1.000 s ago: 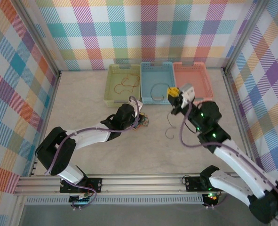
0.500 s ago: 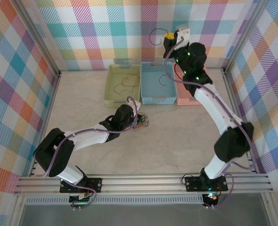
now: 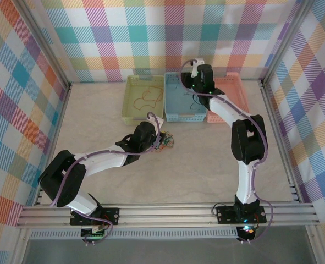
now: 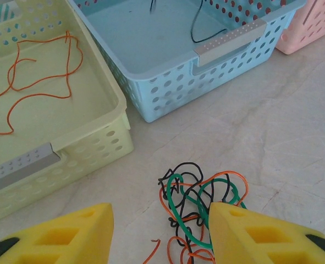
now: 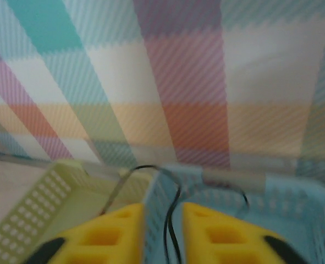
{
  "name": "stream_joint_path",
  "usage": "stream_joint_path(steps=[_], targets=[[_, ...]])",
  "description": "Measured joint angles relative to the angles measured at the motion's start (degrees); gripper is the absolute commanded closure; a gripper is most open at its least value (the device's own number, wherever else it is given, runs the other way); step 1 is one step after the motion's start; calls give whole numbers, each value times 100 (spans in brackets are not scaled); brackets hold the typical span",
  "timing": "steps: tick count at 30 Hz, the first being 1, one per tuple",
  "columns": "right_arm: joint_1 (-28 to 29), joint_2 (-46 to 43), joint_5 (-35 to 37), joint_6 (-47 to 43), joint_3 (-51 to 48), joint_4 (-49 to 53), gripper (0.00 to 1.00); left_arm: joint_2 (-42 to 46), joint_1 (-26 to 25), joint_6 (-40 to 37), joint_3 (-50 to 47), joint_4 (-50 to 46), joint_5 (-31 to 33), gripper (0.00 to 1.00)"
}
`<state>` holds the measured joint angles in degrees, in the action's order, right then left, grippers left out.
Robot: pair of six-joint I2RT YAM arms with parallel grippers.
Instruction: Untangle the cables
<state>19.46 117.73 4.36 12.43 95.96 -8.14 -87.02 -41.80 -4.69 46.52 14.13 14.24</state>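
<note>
A tangle of orange, green and black cables (image 4: 203, 203) lies on the table (image 3: 206, 159) in front of the baskets, also seen from above as the tangle (image 3: 168, 143). My left gripper (image 4: 159, 220) stands open low over it, its right finger (image 4: 261, 236) covering the tangle's right part; from above the left gripper (image 3: 163, 141) is at the tangle's left edge. My right gripper (image 5: 163, 212) reaches over the blue basket (image 3: 178, 116) near the back wall, where the right gripper (image 3: 196, 70) hovers. Its fingers stand slightly apart with a black cable (image 5: 170, 220) running loose through the gap.
The yellow basket (image 3: 128, 99) holds a single orange cable (image 4: 36, 71). A black cable (image 4: 206, 27) lies in the blue basket (image 4: 228, 44). The pink basket (image 3: 231, 88) stands to the right. Plaid walls close in the back and both sides.
The right arm carried the black cable from the table's middle up high, then swung down over the blue basket by the back wall. The left arm has stayed at the tangle.
</note>
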Motion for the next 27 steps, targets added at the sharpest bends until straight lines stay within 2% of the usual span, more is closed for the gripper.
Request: stream_joint_path(steps=[4,7,13,16,23,27], targets=[[0,-138,260,57,-142,369,46,13,0,42,-13,0,0,50],[-2,-584,212,31,-605,579,47,31,0,63,-28,0,2,50],[4,-1895,-1117,-127,-2103,247,51,146,57,133,-129,85,127,50],[120,-2232,-1779,-278,-2833,-94,52,275,111,236,-232,144,234,50],[494,-2100,-2929,-748,-3746,-122,53,426,236,426,-332,254,481,50],[693,-1799,-3147,-1067,-3816,-85,52,428,236,476,-332,254,516,50]])
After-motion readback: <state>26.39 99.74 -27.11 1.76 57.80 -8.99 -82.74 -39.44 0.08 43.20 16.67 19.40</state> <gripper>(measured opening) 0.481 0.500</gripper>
